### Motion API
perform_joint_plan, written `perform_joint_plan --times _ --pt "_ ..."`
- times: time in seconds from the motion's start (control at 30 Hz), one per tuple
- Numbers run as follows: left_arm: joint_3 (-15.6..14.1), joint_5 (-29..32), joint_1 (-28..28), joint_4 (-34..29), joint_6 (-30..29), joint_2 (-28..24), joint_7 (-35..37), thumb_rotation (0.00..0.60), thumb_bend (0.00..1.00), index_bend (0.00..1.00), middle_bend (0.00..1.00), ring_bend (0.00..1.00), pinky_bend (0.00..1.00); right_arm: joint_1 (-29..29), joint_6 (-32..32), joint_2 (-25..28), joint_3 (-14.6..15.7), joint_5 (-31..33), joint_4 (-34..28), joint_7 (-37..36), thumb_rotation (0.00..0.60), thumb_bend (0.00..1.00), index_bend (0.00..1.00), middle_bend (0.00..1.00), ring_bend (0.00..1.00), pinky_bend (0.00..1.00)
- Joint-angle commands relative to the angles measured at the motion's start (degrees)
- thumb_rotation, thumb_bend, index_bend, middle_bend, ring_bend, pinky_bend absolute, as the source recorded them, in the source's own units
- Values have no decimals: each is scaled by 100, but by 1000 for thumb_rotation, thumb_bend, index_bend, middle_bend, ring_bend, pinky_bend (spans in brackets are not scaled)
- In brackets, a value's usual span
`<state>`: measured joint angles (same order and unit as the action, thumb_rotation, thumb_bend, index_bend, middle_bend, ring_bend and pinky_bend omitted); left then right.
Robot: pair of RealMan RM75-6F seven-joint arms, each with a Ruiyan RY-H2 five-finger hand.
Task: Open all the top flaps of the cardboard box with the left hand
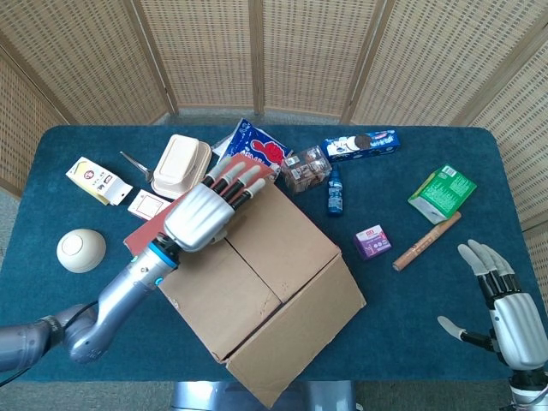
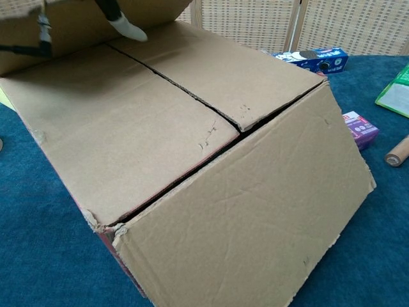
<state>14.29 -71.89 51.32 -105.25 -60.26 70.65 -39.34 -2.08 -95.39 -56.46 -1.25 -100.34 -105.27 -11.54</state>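
The cardboard box (image 1: 282,282) sits at the table's front centre, tilted toward me in the chest view (image 2: 243,211). Two brown top flaps lie flat and meet at a diagonal seam (image 1: 253,270). At the box's far-left edge a flap with a red face (image 1: 141,229) stands partly raised, filling the chest view's top left (image 2: 57,32). My left hand (image 1: 205,214) lies on that flap with fingers stretched out, holding nothing; in the chest view only a fingertip (image 2: 128,29) shows. My right hand (image 1: 505,308) hovers at the front right, fingers spread and empty.
Behind the box lie a beige clamshell container (image 1: 181,164), a blue snack bag (image 1: 257,145), a cookie packet (image 1: 361,144) and a small blue bottle (image 1: 335,193). A white bowl (image 1: 81,250) sits left. A purple box (image 1: 372,241), wooden stick (image 1: 425,241) and green packet (image 1: 442,193) lie right.
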Motion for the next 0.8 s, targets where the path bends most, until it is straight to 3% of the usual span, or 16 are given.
perform_joint_plan --times 0.03,0.47,0.8 --pt "-1 17 -127 -214 -101 -394 -98 600 6 0 0 0 23 7 -20 12 3 -14 -3 -25 600 0 0 0 0 121" --pt "-68 -13 -735 -362 -438 -1605 478 600 7 0 0 0 25 26 -67 29 41 -131 -27 -41 600 0 0 0 0 121" --pt "-283 29 -1036 569 -394 -1541 1118 600 7 0 0 0 26 32 -59 15 64 -172 -39 12 600 0 0 0 0 121"
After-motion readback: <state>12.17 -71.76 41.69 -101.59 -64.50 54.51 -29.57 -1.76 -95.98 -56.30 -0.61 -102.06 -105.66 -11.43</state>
